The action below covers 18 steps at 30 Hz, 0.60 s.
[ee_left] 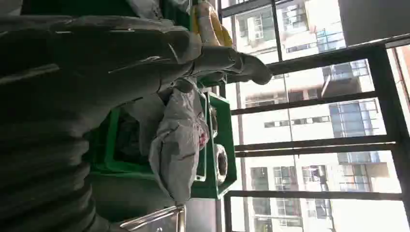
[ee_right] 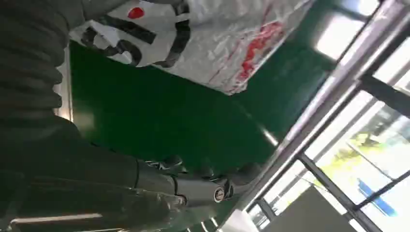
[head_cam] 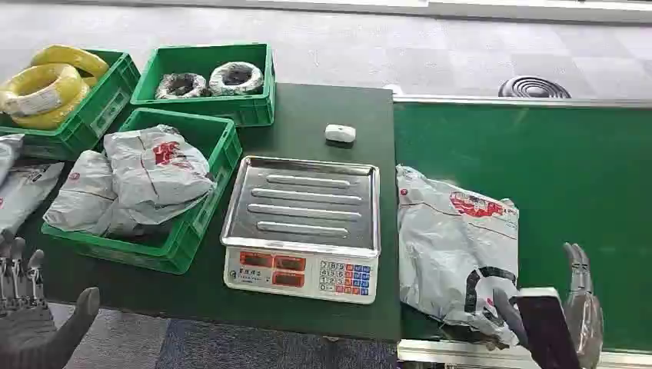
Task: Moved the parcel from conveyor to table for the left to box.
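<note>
You're at the reach-in: the parcel (head_cam: 455, 250) lies on the conveyor (head_cam: 569, 169) beside the bench (head_cam: 323, 108), your empty, spread right hand (head_cam: 569, 307) alongside it, so next close on it.

Evenly daylit and sharp from the head; blown-out window glare beyond both wrist cameras, with the blurred grey ribbed left hand (ee_left: 96, 72) in shadow.
</note>
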Motion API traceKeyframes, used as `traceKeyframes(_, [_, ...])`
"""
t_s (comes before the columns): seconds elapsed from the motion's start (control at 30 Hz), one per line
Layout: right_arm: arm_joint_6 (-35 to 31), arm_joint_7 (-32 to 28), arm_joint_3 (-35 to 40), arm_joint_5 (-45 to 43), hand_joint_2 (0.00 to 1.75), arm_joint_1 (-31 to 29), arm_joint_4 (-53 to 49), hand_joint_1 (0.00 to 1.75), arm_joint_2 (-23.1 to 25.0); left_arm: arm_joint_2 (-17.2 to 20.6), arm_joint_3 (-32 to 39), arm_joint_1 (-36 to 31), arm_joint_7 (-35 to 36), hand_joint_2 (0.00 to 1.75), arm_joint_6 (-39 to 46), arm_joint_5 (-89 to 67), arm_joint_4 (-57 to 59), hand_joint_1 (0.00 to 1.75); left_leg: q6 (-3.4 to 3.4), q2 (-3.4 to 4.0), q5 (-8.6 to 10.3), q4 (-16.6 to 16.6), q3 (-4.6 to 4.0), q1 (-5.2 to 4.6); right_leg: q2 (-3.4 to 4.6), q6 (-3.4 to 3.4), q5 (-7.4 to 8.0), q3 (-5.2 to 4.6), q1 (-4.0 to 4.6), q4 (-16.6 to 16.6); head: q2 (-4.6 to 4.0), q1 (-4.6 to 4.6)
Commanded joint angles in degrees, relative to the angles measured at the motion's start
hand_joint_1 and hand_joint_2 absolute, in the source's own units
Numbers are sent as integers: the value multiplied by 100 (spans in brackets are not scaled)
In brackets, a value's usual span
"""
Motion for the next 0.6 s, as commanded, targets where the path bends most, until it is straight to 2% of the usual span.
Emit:
traceKeyframes(0.03, [701,498,-262,225,175,-1733,3545,0,-1429,375,-417,-223,82,175,-7,79,567,0,9,17,11,-20,19,4,9,-9,21,16,7,-28,0,0])
traceKeyframes(0.13, [856,455,-267,44,175,-1892,3863,0,-1592,384,-456,-252,111,175,-11,77,597,0,9,5,13,-15,19,1,-2,-8,17,16,3,-22,0,0])
traceKeyframes(0.4, [872,502,-197,-27,175,-1825,3780,0,-1587,408,-459,-236,121,175,-15,81,579,0,9,-3,12,-14,11,-1,-9,-12,13,4,2,-16,0,0])
traceKeyframes(0.47, [1046,631,-54,-244,175,-2088,4357,0,-1908,446,-522,-300,151,175,-33,99,648,0,7,-10,8,-6,3,-1,-7,-6,9,-2,1,-8,0,0])
traceKeyframes(0.6, [1256,216,304,-500,175,-2864,5879,0,-2355,528,-670,-397,192,175,-24,114,743,0,14,5,15,-13,5,-2,4,-7,23,1,1,-20,0,2])
